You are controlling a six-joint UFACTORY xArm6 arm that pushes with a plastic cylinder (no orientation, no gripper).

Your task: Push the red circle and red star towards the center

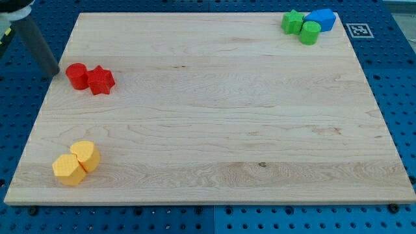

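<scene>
Near the view's left edge, toward the top, the red circle (77, 75) and red star (101, 80) are seen touching on the wooden board (214, 117), their pair lined up left to right. Just left of the circle, the rod's tip (53, 72) is placed, holding nothing. Whether it touches cannot be told.

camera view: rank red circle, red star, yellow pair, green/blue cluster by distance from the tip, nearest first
My tip sits at the board's left edge.
1. red circle: just right of the tip.
2. red star: touching the circle's right side.
3. yellow blocks: bottom left corner.
4. green star, green cylinder, blue block: top right corner, farthest.
</scene>
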